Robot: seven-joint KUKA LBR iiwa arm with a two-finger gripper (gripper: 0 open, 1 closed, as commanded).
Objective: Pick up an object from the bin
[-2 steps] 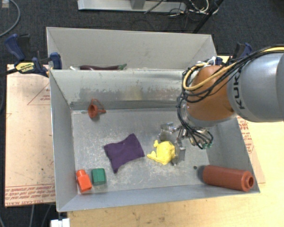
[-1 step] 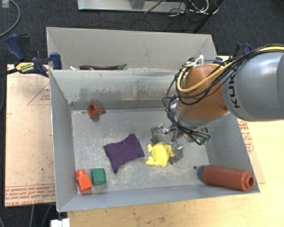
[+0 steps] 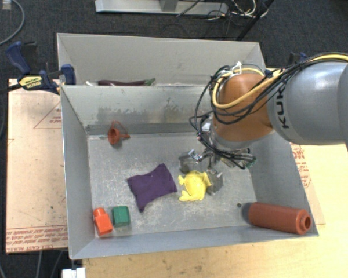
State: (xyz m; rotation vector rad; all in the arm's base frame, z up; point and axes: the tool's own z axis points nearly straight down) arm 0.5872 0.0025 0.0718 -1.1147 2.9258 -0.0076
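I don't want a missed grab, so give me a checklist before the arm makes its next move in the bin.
1. Jaws open: ok.
2. Jaws astride the yellow toy, mid-bin: ok.
3. Purple cloth clear of the toy: cannot tell, edges nearly meet.
4. Red-brown cylinder out of the way: ok, in the view's lower-right corner.
5. Jaws low enough to close on the toy: cannot tell.

Purple cloth [image 3: 152, 186] centre-left; orange block [image 3: 102, 220], green block [image 3: 120, 215] front-left; reddish cylinder [image 3: 278, 218] front-right.
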